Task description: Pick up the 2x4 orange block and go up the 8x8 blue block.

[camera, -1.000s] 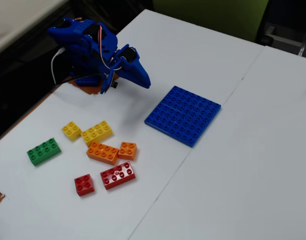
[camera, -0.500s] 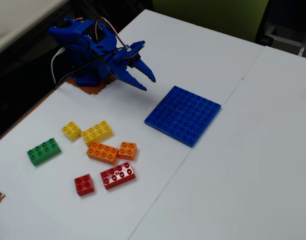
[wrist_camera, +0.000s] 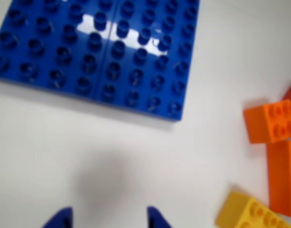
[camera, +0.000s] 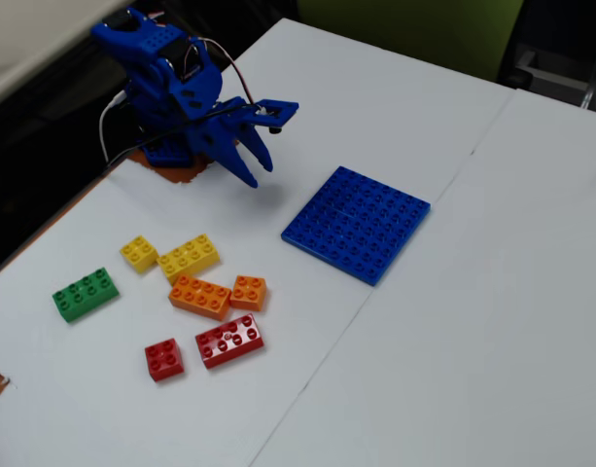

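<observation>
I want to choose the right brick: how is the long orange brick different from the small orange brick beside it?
The long orange brick has eight studs in two rows and is about twice as long as wide; the small orange brick is square with four. The long one lies nearer the yellow bricks. Both are orange, lie flat side by side, and neither is held.

Bright even light, soft shadows, wrist view blurred — glare on blue baseplate [wrist_camera: 98, 47] studs

White table [camera: 453, 321], seam across top; green panel [camera: 414, 29] behind; dark floor at left.
</observation>
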Controlling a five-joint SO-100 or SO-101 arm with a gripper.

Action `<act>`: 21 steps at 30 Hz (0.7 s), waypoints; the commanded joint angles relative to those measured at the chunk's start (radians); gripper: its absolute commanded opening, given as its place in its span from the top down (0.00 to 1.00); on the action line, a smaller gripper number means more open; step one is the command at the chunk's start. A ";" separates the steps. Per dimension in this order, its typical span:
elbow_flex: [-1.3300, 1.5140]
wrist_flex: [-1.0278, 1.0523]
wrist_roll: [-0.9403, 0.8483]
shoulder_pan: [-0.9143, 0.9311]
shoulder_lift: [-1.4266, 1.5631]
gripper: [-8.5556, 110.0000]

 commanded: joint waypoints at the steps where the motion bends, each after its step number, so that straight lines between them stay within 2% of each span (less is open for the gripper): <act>1: -0.298 0.072 -0.064 0.051 -0.268 0.75; 5: -0.537 0.163 -0.110 0.144 -0.491 0.73; 11: -0.741 0.186 -0.350 0.307 -0.730 0.73; 17: -0.985 0.215 -0.433 0.417 -0.973 0.72; 21: -1.000 0.094 -0.495 0.468 -1.066 0.71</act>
